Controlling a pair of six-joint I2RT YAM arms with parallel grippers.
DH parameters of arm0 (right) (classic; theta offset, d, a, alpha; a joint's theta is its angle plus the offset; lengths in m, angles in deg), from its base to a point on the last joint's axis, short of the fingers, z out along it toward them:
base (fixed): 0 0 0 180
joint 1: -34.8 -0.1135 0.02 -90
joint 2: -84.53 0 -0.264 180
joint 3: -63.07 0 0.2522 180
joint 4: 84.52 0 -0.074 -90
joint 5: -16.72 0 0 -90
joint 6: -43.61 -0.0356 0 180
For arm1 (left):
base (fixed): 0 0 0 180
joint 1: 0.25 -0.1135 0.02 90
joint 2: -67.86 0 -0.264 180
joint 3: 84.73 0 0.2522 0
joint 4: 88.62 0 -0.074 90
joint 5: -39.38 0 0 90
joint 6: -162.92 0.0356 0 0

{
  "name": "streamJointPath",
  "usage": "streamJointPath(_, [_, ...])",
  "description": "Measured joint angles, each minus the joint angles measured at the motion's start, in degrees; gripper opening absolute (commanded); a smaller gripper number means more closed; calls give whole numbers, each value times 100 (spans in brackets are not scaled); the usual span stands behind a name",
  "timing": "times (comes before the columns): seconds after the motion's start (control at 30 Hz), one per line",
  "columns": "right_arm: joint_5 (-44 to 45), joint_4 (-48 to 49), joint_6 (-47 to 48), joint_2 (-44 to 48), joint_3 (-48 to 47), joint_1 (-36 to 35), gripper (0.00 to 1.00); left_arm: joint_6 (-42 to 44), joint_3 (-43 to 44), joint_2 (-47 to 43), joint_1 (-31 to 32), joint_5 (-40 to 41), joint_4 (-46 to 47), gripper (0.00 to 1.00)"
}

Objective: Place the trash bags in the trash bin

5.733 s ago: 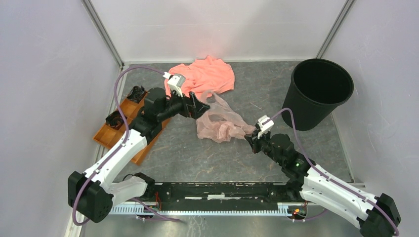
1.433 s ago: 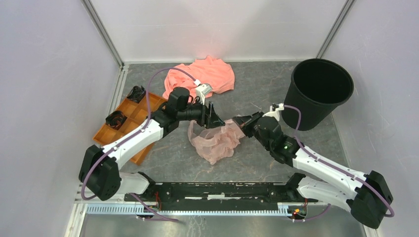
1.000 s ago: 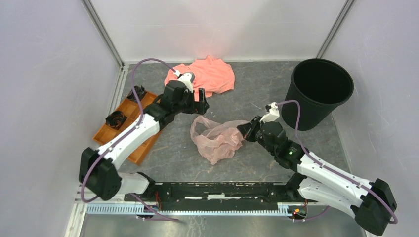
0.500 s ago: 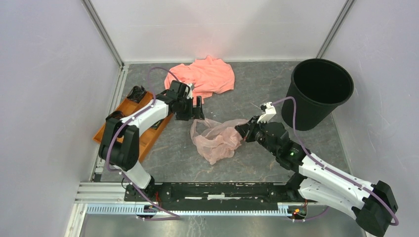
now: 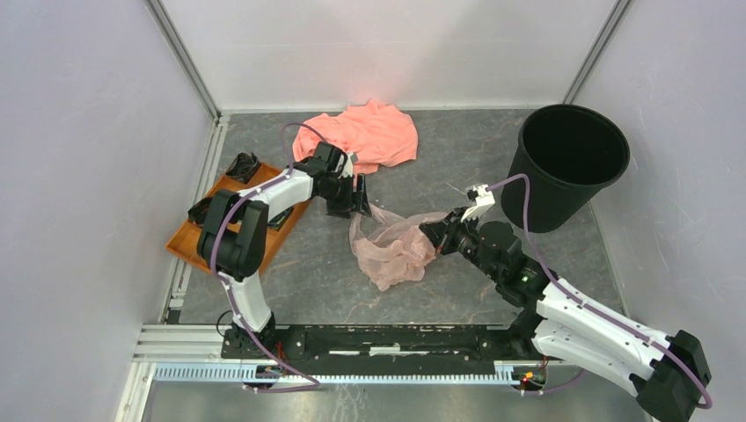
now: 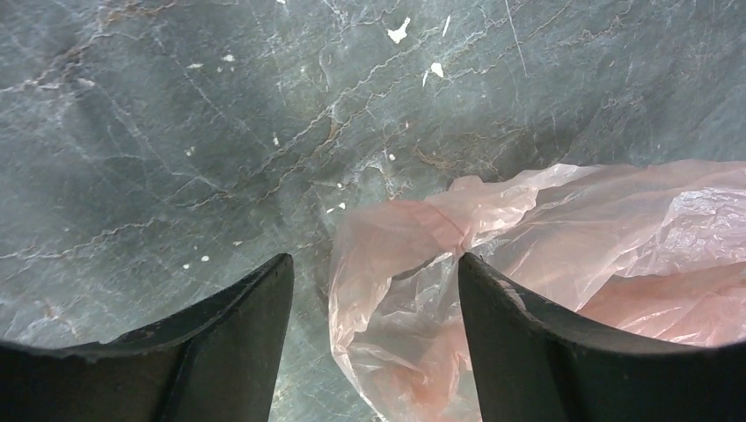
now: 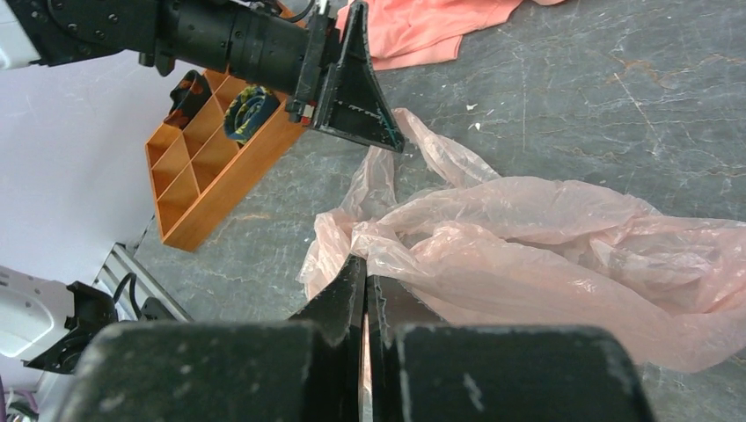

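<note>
The pale pink translucent trash bag (image 5: 391, 248) lies crumpled on the grey table at mid-table. My right gripper (image 5: 431, 234) is shut on the bag's right edge; in the right wrist view (image 7: 365, 264) the film is pinched between its fingers. My left gripper (image 5: 359, 200) is open and points down just above the bag's upper left corner; in the left wrist view (image 6: 374, 268) a fold of the bag (image 6: 528, 255) lies between the spread fingers, untouched. The black round trash bin (image 5: 607, 185) stands upright at the back right, apart from the bag.
A salmon-orange cloth (image 5: 369, 132) lies at the back centre behind the left gripper. An orange compartment tray (image 5: 198, 242) with small black items sits at the left. White walls and metal frame posts close in the table.
My left gripper has swung from the cloth's edge down to the bag's upper left corner, its arm folding in. The right gripper keeps its grip; the bag has shifted slightly.
</note>
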Motion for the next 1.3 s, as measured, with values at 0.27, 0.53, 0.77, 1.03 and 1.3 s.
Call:
streamJointPath(0.27, [-223, 210, 35, -83, 101, 0, 1, -7, 15, 144, 2, -365, 223, 44])
streamJointPath(0.53, [-319, 264, 140, -142, 120, 0, 1, 0, -22, 57, 2, -295, 334, 11])
streamJointPath(0.77, [-153, -398, 758, -122, 114, 0, 1, 9, -684, -1517, 2, 157, 774, 2])
streamJointPath(1.03, [192, -1375, 1596, 138, 33, 0, 1, 7, -1679, -3888, 0, 1064, 1840, 2])
streamJointPath(1.3, [260, -1506, 1834, 127, -258, 0, 1, -4, -2232, -4627, 2, 2393, 2251, 2])
